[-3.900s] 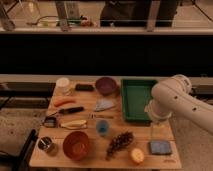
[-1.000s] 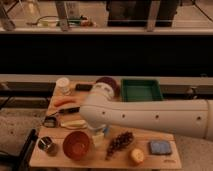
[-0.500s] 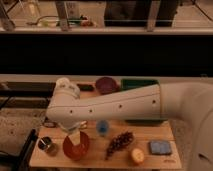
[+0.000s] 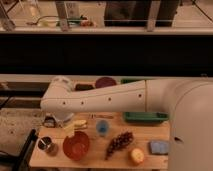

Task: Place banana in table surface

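At the left front corner of the light wooden bench (image 4: pixel 97 157) stands a small metal cup (image 4: pixel 47 145). Behind it, near the left edge, sits a small dark item (image 4: pixel 49 121) too blurred to name. Above these, the white arm (image 4: pixel 105 100) ends in a rounded joint and bends downward. The end effector (image 4: pixel 68 129) hangs from it well above the bench, just behind the rim of the orange bowl (image 4: pixel 76 145). Whether it is open, closed or gripping anything cannot be told.

Just to its right lies the banana (image 4: pixel 79 123), pale yellow and lying crosswise on the wood behind the orange bowl. Whether there is contact between it and the end effector cannot be made out. The orange bowl stands upright near the front edge.

Further right, a small blue cup (image 4: pixel 102 127) stands near the middle of the bench. At the back, a purple bowl (image 4: pixel 105 82) shows above the arm. A dark bunch of grapes (image 4: pixel 120 141) lies slanted in front of the blue cup, and a round yellow-orange fruit (image 4: pixel 136 156) rests near the front edge beside it.

The green tray (image 4: pixel 145 117) sits on the right half of the bench, and the arm hides much of it. A blue sponge (image 4: pixel 159 147) lies at the front right. The robot's white body (image 4: pixel 192 125) fills the right side.
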Available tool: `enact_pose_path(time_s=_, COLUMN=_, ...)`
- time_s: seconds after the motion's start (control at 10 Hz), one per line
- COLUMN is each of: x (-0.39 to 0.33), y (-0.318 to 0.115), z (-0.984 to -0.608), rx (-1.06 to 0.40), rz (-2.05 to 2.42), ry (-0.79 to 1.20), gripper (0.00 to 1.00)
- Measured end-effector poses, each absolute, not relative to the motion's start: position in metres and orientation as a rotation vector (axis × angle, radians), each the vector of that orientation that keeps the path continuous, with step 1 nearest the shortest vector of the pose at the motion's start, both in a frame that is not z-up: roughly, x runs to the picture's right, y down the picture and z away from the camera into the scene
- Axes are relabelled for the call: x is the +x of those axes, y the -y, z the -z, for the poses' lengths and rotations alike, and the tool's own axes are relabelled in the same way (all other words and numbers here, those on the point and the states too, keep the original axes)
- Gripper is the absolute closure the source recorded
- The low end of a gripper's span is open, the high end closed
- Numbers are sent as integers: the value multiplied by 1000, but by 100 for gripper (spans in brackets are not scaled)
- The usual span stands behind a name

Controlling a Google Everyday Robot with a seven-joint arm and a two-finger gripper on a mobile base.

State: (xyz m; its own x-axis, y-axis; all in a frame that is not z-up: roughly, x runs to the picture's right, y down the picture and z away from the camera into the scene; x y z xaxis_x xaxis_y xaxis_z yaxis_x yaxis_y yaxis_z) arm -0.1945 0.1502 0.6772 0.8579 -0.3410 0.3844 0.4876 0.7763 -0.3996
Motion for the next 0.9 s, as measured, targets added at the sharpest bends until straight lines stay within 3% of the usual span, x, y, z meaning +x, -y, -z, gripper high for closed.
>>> enact_pose_path(time_s=0.6, x=-241, y=-171, z=-693, rx=-520, rz=497, ry=340, gripper=20)
enact_pose_path(time_s=0.9, x=-251, y=-160, z=-689, rx=-500, rz=527, ry=323, gripper=20)
